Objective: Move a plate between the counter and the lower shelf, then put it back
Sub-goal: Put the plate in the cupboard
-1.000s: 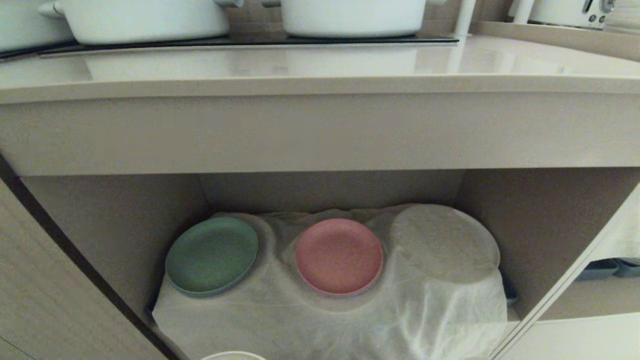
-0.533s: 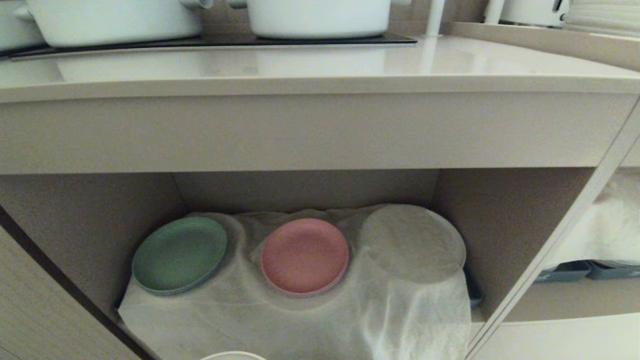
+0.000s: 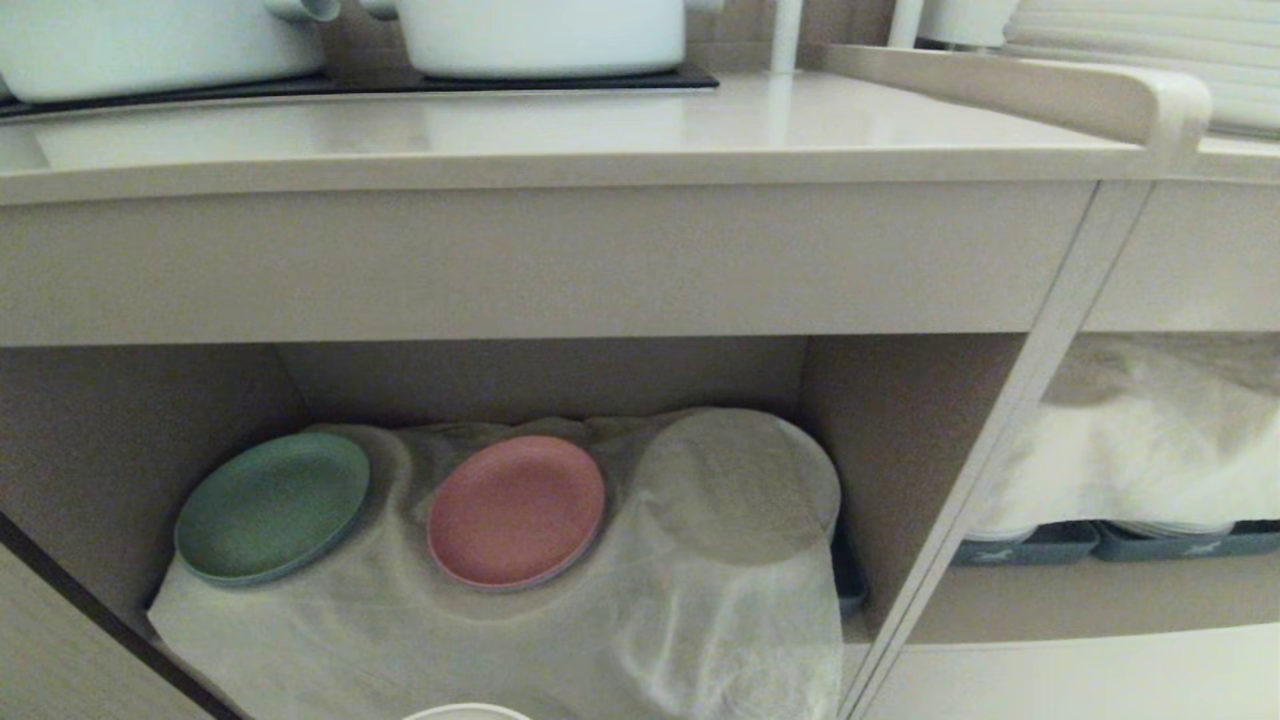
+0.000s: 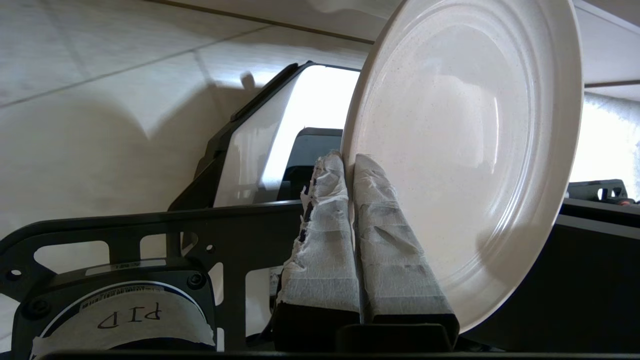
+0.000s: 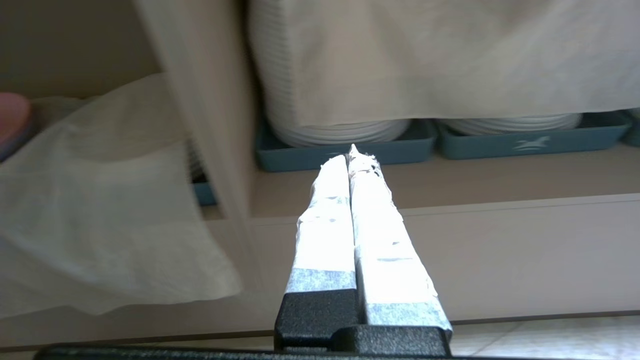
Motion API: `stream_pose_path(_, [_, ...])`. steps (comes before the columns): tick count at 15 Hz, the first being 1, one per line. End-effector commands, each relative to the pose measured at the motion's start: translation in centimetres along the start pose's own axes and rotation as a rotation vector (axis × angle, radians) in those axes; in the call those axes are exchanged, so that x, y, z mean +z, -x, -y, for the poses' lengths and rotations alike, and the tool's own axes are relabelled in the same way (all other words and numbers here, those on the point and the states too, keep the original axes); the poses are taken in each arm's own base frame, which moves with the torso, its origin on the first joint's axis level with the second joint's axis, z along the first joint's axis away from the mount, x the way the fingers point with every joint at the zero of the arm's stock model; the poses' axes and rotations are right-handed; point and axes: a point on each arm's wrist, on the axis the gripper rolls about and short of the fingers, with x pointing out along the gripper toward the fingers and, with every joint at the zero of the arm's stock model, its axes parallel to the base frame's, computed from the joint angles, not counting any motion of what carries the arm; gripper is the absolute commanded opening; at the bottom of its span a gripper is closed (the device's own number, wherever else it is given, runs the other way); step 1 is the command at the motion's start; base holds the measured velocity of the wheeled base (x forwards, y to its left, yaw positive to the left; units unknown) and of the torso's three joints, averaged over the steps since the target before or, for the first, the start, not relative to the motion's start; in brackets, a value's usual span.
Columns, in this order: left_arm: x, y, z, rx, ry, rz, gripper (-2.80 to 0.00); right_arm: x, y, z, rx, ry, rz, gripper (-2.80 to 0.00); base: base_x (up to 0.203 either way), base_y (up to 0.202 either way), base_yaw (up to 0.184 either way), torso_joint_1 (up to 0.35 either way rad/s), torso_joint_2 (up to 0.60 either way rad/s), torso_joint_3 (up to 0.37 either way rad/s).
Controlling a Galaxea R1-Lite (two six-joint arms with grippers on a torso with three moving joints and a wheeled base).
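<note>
Plate (image 4: 465, 165): a small cream plate is held on edge, nearly upright, its rim pinched at the lower part; it is carried low beside the robot, outside the head view apart from what may be a sliver of its rim at the near edge.
Left pincer (image 4: 350, 165): its tape-wrapped fingers are pressed together on the plate's rim, one on each face; an edge grip is judged the only workable hold on so flat a thing.
Right pincer (image 5: 352, 155): pressed together on nothing and parked low, facing the right-hand recess where white plates (image 5: 340, 131) are stacked in blue trays (image 5: 345, 152) under a cloth.
Counter (image 3: 560, 125): a long beige top, with white pots (image 3: 540, 35) on a black hob at the far left.
Lower shelf (image 3: 540, 385): the recess is lined with a whitish cloth (image 3: 450, 640); a green plate (image 3: 272, 507) lies at the left and a pink plate (image 3: 516, 510) in the middle.
Free spot: at the right a round hump (image 3: 738, 487) is draped by the cloth, probably a covered stack, though this cannot be confirmed.
Step judged: the plate is in transit, set down neither on the counter nor on the shelf.
Risk: with only the rim gripped, the plate could pivot or slip if knocked against the shelf wall.
</note>
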Motion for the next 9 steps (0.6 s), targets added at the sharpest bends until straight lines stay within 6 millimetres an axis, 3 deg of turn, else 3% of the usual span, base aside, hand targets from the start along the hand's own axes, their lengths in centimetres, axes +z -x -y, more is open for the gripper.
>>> stream_pose_path(1, [-0.06, -0.06, -0.05, 0.004, 0.005, -0.006, -2.80, 0.00, -0.01, 0.00, 0.000, 0.000, -0.001, -2.80, 0.000, -0.198, -0.002, 0.003, 0.00, 0.001])
stream_pose_path(9, [-0.10, -0.12, -0.10, 0.007, 0.006, -0.011, -2.80, 0.00, -0.01, 0.00, 0.000, 0.000, -0.001, -2.80, 0.000, -0.178, 0.001, 0.002, 0.01, 0.003])
